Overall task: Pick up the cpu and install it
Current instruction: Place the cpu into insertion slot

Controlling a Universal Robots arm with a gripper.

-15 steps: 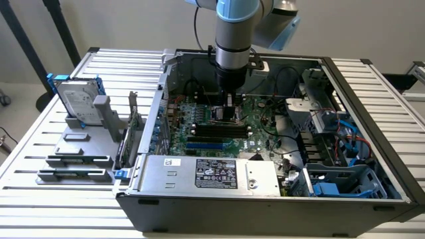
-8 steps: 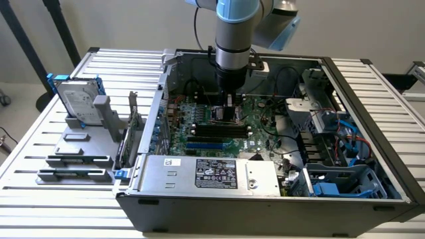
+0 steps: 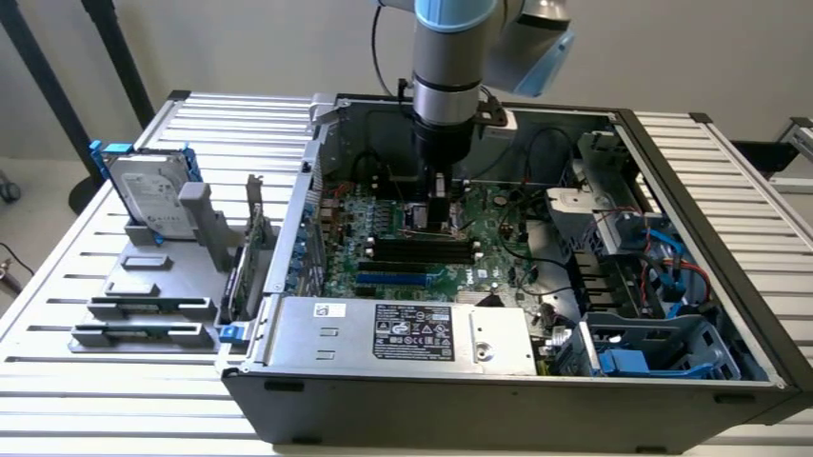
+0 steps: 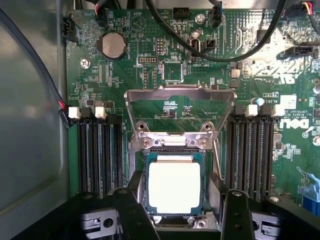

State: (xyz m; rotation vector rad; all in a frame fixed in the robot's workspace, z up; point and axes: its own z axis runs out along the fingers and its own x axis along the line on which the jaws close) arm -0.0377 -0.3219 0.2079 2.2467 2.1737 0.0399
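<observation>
I judge the grasp still to come: the cpu [image 4: 174, 182] lies flat in its socket [image 4: 172, 150] mid-motherboard [image 4: 150, 65], gripper [image 4: 176, 197] jaws wide, flanking it (load frame [image 4: 180, 95] stands open); next the jaws close on the cpu

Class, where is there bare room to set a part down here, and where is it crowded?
Bare: slatted table behind the hard drive and beyond the case at the exterior view's right. Crowded: around the gripper and cpu.
</observation>
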